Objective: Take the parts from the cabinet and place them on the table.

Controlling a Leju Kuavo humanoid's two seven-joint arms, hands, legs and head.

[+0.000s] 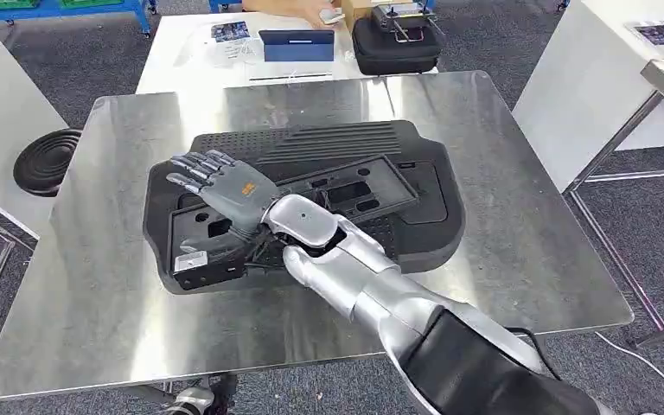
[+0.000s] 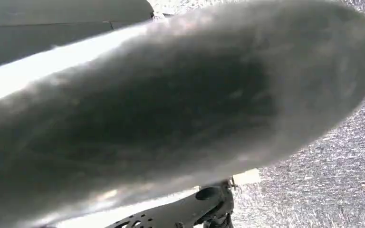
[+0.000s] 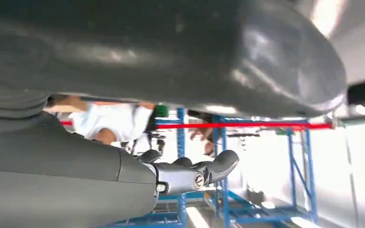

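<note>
Parts laid on steel counter, right hand over them

Parts of black plastic are seen stacked near the middle of the steel counter point(image 1: 95, 303): a large ribbed panel point(image 1: 346, 143) underneath, and a flatter frame part point(image 1: 346, 192) with cut-outs laid across it. The right hand point(image 1: 220, 186) is extended over the left end of the frame part, its fingers point(image 1: 192, 166) spread and only slightly bent, with nothing gripped. Contact with the part cannot be judged. The state of the left hand cannot be told from its blurred wrist view. Farther back, a white counter point(image 1: 181, 52) is seen bearing a blue tablet point(image 1: 296, 43) and a black case point(image 1: 395, 43).
</note>
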